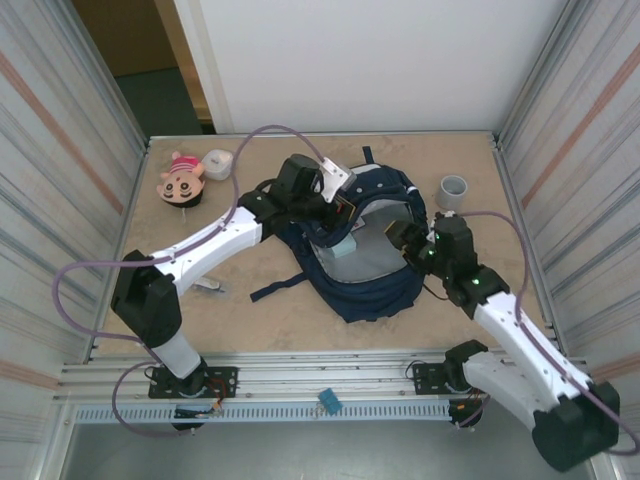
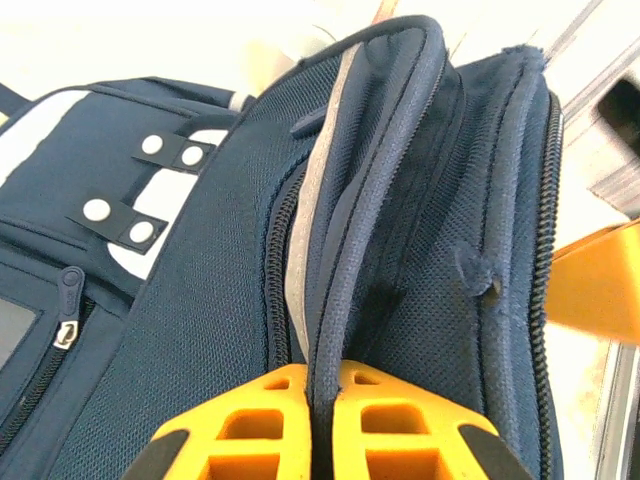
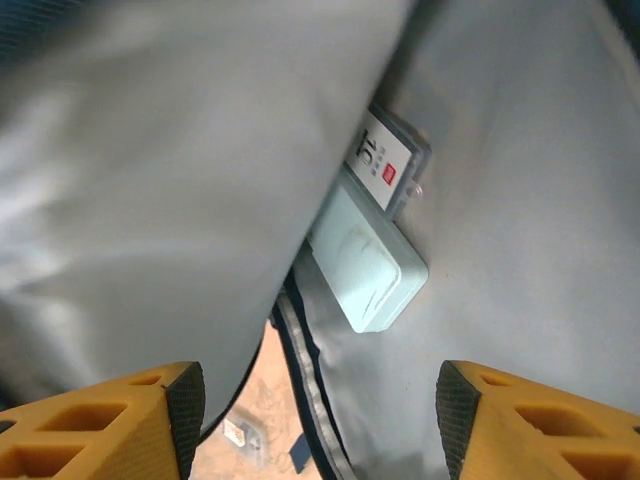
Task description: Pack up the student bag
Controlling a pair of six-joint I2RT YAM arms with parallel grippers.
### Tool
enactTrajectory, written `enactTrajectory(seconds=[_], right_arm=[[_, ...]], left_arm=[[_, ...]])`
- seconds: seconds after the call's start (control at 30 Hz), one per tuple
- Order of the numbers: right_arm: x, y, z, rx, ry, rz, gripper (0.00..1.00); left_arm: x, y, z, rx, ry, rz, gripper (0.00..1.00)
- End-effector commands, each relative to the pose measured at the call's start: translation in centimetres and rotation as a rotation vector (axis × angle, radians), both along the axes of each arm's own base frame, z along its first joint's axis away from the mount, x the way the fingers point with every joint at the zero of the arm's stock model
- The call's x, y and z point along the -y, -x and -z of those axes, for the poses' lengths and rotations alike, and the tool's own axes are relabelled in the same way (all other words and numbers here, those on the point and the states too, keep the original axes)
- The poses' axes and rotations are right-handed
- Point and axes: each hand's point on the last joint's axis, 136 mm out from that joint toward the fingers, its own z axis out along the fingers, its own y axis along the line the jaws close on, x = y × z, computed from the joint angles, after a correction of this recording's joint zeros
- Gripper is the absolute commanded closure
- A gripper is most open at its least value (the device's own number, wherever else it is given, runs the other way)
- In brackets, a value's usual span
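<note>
Your left tool (image 2: 322,400) clamps the rim of the student bag (image 2: 200,300) directly ahead, while your right tool (image 3: 320,400) hangs spread inside it, a pale case (image 3: 365,270) just ahead. If that thin rim slips, the bag's mouth could drop onto the right tool. Beneath: a tan worktop (image 1: 300,320), corrugated walls (image 1: 60,150) either side.

Pale box (image 3: 365,265) w/in bag (image 3: 520,200), fingers (image 3: 100,425) apart

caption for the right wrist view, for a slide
Open right gripper facing a pale green box in the grey-lined student bag
</note>
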Motion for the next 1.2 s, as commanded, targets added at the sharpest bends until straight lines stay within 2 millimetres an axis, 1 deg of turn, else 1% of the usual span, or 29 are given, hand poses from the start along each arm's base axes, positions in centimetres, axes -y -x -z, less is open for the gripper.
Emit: enactTrajectory(seconds=[0.0, 0.1, 0.13, 0.17, 0.23, 0.3, 0.4, 0.5, 0.57, 0.63, 0.77, 0.83, 0.9, 1.03, 1.17], right_arm=[[1.7, 0.9, -1.8, 0.094, 0.140, -0.010, 0.37], [1.7, 1.3, -3.4, 0.167, 0.191, -0.057, 0.36], [1.7, 1.4, -3.6, 0.173, 0.214, -0.072, 0.35], [1.7, 1.6, -3.9, 0.180, 0.250, -0.098, 0.35], [1.8, 1.9, -4.6, 0.204, 0.351, -0.156, 0.34], [1.9, 2.3, -5.4, 0.267, 0.495, -0.226, 0.34], [0.3, 2.9, -6.1, 0.420, 0.689, -0.421, 0.32], [-1.2, 3.7, -5.9, 0.545, 0.874, -0.647, 0.30], [-1.7, 3.5, -5.3, 0.606, 1.003, -0.745, 0.29], [-2.6, 3.3, -4.5, 0.672, 1.101, -0.859, 0.28], [-4.4, 3.1, -2.0, 0.814, 1.304, -1.106, 0.27], [-5.2, 2.7, -1.5, 0.893, 1.382, -1.168, 0.28], [-6.0, 2.1, -1.8, 0.964, 1.405, -1.168, 0.28], [-7.3, 2.2, -2.5, 1.076, 1.406, -1.210, 0.29], [-7.3, 2.8, -3.3, 1.114, 1.410, -1.236, 0.29]], left_arm=[[0.2, 0.9, 0.7, 0.043, -0.038, 0.040, 0.95], [1.1, 2.8, 2.6, 0.016, -0.081, 0.112, 0.91], [1.3, 3.2, 2.9, 0.008, -0.088, 0.126, 0.90], [1.3, 3.5, 3.1, -0.005, -0.089, 0.133, 0.92], [1.5, 3.8, 2.8, -0.017, -0.072, 0.138, 0.97], [1.5, 3.8, 2.0, -0.006, -0.046, 0.141, 0.99], [1.5, 3.8, 0.5, 0.000, 0.010, 0.170, 1.00], [1.5, 3.8, -0.2, 0.017, 0.033, 0.195, 1.00], [1.5, 3.7, -0.2, 0.033, 0.024, 0.207, 0.99], [1.6, 3.6, -0.2, 0.035, 0.020, 0.219, 0.99], [2.0, 4.1, -0.1, 0.028, 0.022, 0.277, 0.99], [2.2, 4.4, -0.1, 0.029, 0.024, 0.302, 1.00], [2.2, 4.6, -0.1, 0.030, 0.024, 0.321, 1.00], [2.3, 4.6, 0.0, 0.031, 0.018, 0.330, 1.00], [2.2, 4.3, 0.4, 0.009, 0.020, 0.320, 1.00]])
